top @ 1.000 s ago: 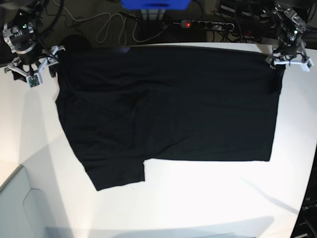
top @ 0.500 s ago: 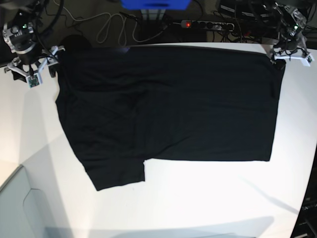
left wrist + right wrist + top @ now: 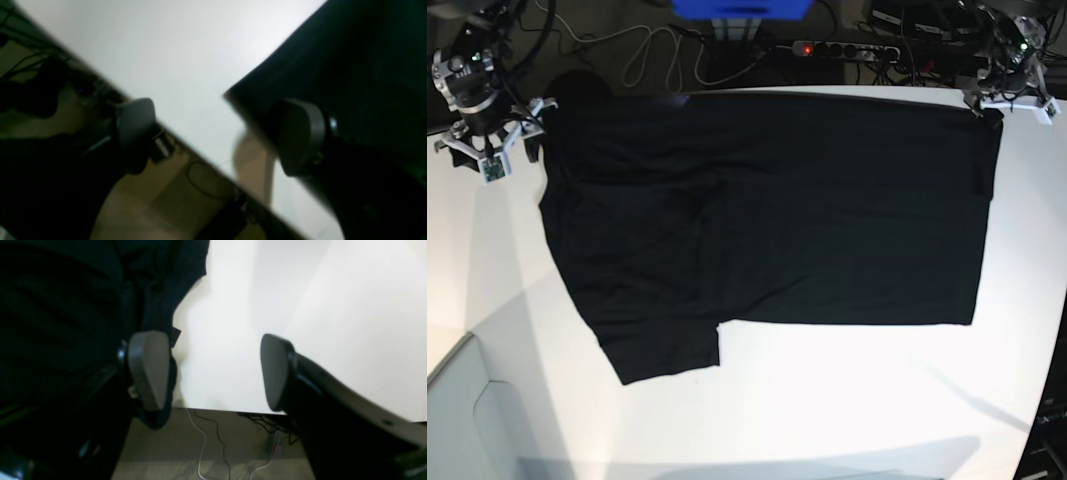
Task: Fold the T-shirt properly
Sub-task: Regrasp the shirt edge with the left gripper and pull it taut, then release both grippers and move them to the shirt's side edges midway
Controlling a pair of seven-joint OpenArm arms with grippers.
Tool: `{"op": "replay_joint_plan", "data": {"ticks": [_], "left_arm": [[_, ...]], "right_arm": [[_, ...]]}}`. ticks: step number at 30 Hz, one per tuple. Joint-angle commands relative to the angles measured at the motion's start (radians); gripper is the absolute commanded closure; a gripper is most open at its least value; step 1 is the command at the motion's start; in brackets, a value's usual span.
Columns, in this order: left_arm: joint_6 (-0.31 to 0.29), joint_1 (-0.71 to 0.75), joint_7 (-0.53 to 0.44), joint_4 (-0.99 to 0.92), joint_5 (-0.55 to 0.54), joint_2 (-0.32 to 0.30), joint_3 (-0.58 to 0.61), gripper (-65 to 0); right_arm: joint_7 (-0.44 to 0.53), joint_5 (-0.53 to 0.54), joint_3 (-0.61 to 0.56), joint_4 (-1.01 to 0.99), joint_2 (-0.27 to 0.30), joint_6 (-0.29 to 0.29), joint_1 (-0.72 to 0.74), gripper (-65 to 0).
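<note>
The black T-shirt [image 3: 767, 210] lies spread flat on the white table [image 3: 847, 400], plain side up, one sleeve pointing to the near left. My left gripper [image 3: 1009, 100] hovers open at the shirt's far right corner. In the left wrist view its fingers [image 3: 300, 136] straddle that corner of the T-shirt [image 3: 333, 66], one over cloth, the other past the table edge; the left gripper [image 3: 217, 133] holds nothing. My right gripper [image 3: 489, 140] stands open at the far left corner. In the right wrist view the right gripper [image 3: 213, 371] spans bare table beside the T-shirt [image 3: 83, 306].
A power strip [image 3: 847, 48] with a red light, loose cables [image 3: 642, 55] and a blue object [image 3: 740, 8] lie behind the table's far edge. A grey panel [image 3: 457, 420] sits at the near left corner. Floor cables [image 3: 206, 446] show below the table edge.
My left gripper has drawn back toward the table's far edge at the shirt's right corner, and the dark fold below it is still there. The right gripper has barely moved.
</note>
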Motion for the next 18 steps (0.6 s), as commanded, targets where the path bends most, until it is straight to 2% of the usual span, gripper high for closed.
{"op": "replay_joint_plan", "data": {"ticks": [1, 6, 12, 18], "left_arm": [[0.0, 0.02, 0.011, 0.008, 0.009, -0.008, -0.004, -54.4], [0.0, 0.047, 0.011, 0.017, 0.009, 0.018, -0.007, -54.4], [0.0, 0.093, 0.011, 0.183, 0.009, 0.067, -0.01, -54.4], [0.0, 0.116, 0.011, 0.33, 0.009, 0.082, -0.03, -54.4]], "right_arm": [[0.018, 0.007, 0.005, 0.014, 0.012, 0.008, -0.001, -42.3], [0.018, 0.007, 0.005, 0.014, 0.012, 0.008, -0.001, -42.3], [0.021, 0.007, 0.005, 0.014, 0.012, 0.008, 0.001, -42.3], [0.018, 0.007, 0.005, 0.014, 0.012, 0.008, 0.018, -42.5]]}}
